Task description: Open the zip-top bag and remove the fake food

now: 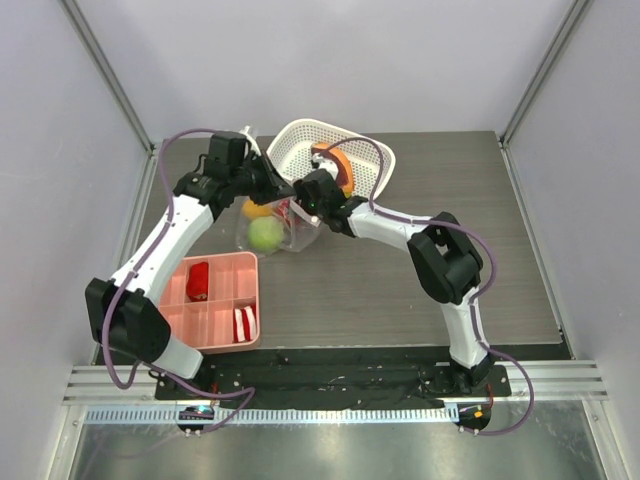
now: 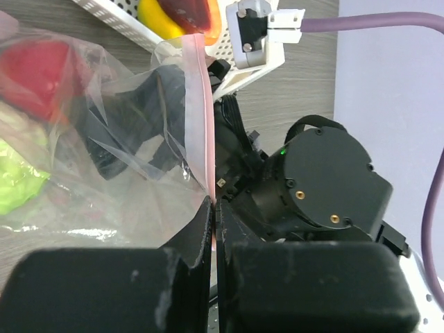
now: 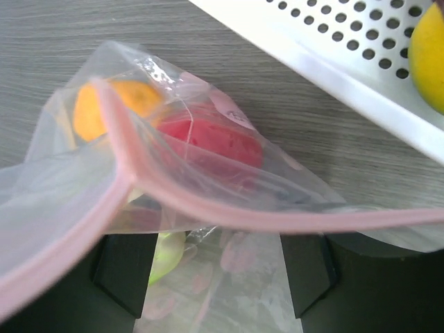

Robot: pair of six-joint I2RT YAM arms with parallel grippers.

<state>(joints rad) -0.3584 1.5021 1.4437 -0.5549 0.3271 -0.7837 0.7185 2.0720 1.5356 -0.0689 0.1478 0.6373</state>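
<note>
Left wrist: zip-top bag (image 2: 118, 173) (pink-rimmed) in pincer (image 2: 214, 211)

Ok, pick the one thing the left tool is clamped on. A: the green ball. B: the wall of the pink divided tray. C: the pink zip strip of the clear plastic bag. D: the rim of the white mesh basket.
C: the left wrist view shows the left tool pressed shut on the pink zip strip of the clear plastic bag.
</note>
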